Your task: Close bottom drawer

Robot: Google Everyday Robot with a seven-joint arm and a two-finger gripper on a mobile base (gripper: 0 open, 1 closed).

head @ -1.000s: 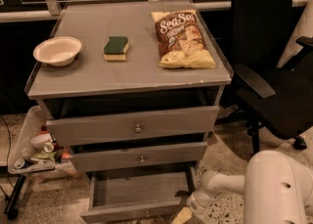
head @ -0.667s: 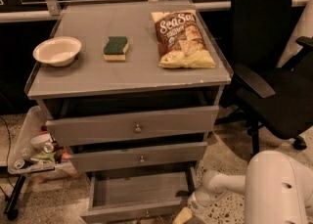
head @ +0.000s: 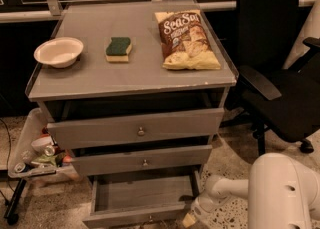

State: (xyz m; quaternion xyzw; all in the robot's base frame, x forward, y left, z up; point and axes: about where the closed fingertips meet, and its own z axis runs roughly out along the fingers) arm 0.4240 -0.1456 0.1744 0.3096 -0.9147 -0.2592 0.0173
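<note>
The grey cabinet has three drawers. Its bottom drawer [head: 142, 195] is pulled out and shows an empty shallow tray; the front panel with a small knob [head: 148, 218] runs along the lower edge of the view. My white arm reaches in from the lower right. My gripper [head: 189, 219] sits low at the right front corner of the bottom drawer, partly cut off by the frame edge. Above it, the middle drawer [head: 142, 162] and the top drawer [head: 137, 129] stand slightly out.
On the cabinet top lie a white bowl [head: 58, 51], a green-and-yellow sponge [head: 118, 48] and a chip bag [head: 186, 39]. A black office chair [head: 280, 68] stands to the right. A cluttered tray [head: 35, 155] sits at the left.
</note>
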